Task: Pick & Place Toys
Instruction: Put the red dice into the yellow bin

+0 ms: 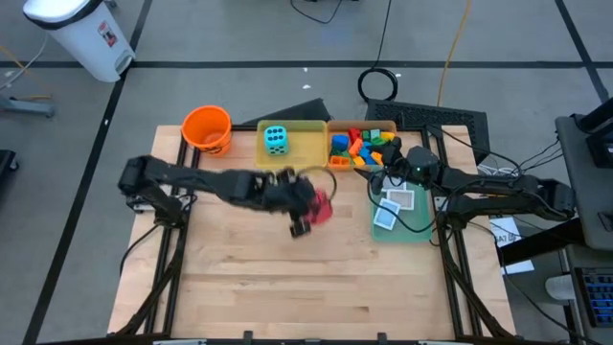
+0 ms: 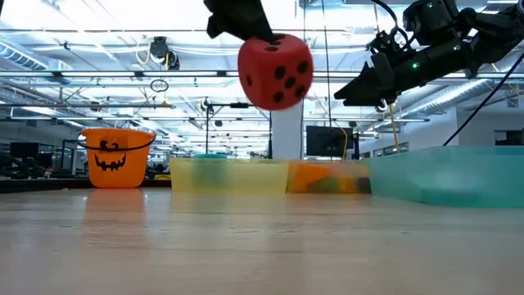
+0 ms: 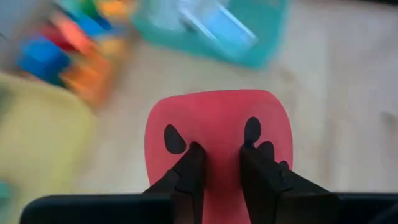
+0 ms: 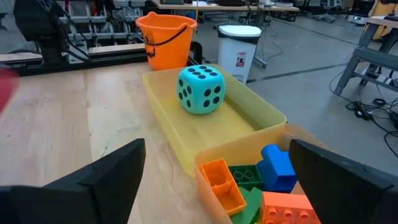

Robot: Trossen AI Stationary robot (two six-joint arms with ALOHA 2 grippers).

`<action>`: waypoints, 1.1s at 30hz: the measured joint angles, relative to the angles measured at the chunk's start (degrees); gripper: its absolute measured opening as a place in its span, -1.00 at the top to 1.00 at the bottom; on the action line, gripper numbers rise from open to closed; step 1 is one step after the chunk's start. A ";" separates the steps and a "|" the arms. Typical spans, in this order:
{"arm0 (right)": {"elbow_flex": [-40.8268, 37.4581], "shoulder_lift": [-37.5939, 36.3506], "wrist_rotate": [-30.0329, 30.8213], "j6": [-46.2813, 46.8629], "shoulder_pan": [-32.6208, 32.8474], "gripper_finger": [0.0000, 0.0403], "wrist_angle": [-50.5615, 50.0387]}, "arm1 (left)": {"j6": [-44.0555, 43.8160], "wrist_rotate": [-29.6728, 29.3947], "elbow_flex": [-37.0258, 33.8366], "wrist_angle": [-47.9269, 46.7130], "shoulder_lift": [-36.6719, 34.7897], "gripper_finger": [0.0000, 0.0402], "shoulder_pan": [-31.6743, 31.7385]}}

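Low view: left gripper (image 2: 246,29) holds the red die (image 2: 275,71) clear of the table (image 2: 262,246), fingers pinched into its top. Left wrist view confirms: both fingers (image 3: 189,171) press into the soft red face between the black pips, denting it. Die is squashy foam or plush, rounded corners, so the grip sinks in.

Step in hand, as I judge it: carry of the red die, lifted and in transit above the wood, just short of the trays. High view puts it near the table's middle, in front of the yellow tray (image 1: 293,144).

Cyan die (image 4: 201,89) already sits in the yellow tray, same soft rounded cube, dark pips. Next move probably calls for travel over that tray's rim, then release beside the cyan one; the soft die may bounce or roll.

Bricks (image 1: 362,146) are hard, glossy, studded plastic, heaped in the orange tray (image 1: 387,126). Cards (image 1: 393,207), flat and thin, lie in the green tray (image 1: 412,233).

Right gripper (image 4: 217,180) waits over the orange tray, jaws spread wide, empty.

Bucket (image 1: 207,128), smooth orange plastic, stands beside the yellow tray.
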 joint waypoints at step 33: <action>0.00 0.00 3.15 -3.24 -0.13 -0.81 -0.75 | 37.77 -11.76 0.06 11.51 17.32 0.21 32.63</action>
